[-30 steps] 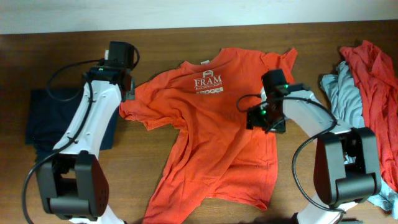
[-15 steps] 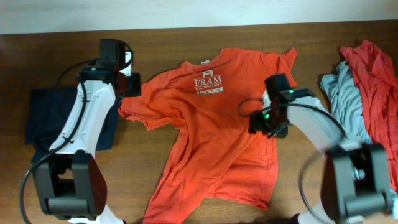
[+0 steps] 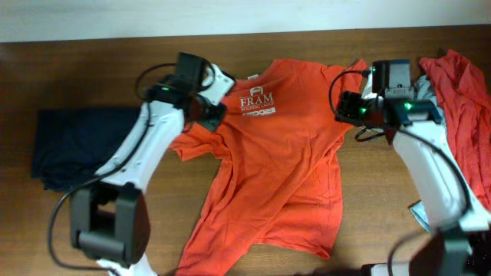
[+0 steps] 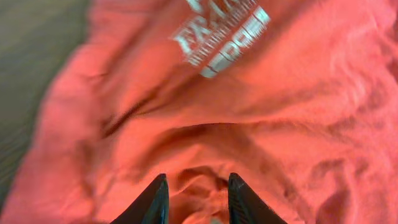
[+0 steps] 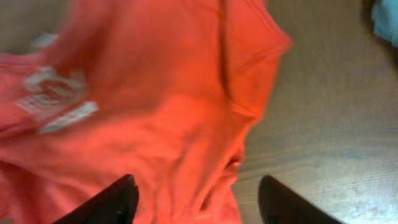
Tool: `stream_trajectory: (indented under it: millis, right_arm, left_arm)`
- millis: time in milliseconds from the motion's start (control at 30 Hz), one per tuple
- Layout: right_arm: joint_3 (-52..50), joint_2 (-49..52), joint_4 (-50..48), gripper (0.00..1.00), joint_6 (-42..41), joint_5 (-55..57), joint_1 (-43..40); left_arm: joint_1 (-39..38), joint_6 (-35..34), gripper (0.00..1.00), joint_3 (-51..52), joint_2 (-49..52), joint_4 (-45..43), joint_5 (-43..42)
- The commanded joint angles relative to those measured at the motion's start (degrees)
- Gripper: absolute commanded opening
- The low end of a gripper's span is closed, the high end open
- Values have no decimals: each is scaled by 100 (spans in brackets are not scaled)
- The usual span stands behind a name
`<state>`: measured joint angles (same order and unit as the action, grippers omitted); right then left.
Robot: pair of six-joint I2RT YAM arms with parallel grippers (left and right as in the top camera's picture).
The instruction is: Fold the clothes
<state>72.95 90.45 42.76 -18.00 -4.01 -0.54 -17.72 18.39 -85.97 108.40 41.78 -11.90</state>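
Note:
An orange-red T-shirt (image 3: 268, 169) lies face up in the middle of the table, with a white chest print (image 3: 257, 103). My left gripper (image 3: 209, 113) is low over its left shoulder, beside the print (image 4: 221, 37). In the left wrist view the left gripper (image 4: 196, 180) has its jaws narrowly apart, with shirt fabric below them. My right gripper (image 3: 349, 107) hangs over the shirt's right sleeve (image 5: 255, 56). The right gripper (image 5: 198, 183) stands open, wide across the sleeve's edge and bare table. Both wrist views are blurred.
A navy garment (image 3: 69, 146) lies folded flat at the left edge. A red garment (image 3: 460, 100) is heaped at the far right, with a bit of grey-blue cloth (image 5: 387, 22) beside it. The wooden table (image 3: 92, 69) ends at a white wall behind.
My left gripper has swung right from the left sleeve's outer edge to the shoulder by the print. My right gripper has moved up and right from the shirt's side to the right sleeve.

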Motion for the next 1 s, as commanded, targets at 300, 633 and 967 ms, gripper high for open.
stream_trajectory:
  millis: [300,633,967]
  right_arm:
    - [-68,1805,-37,20,-101,-780,-254]
    - [-111,2389,203,15,-398,-131,-256]
    - [-114,2334,1784,4,-898,1062,-254]
  left_arm:
    - [-247,284,20,-33,1180,28,664]
    - [-208,-376,20,-33,1241,46,2024]
    - [39,-616,20,-146,1235,315,2096]
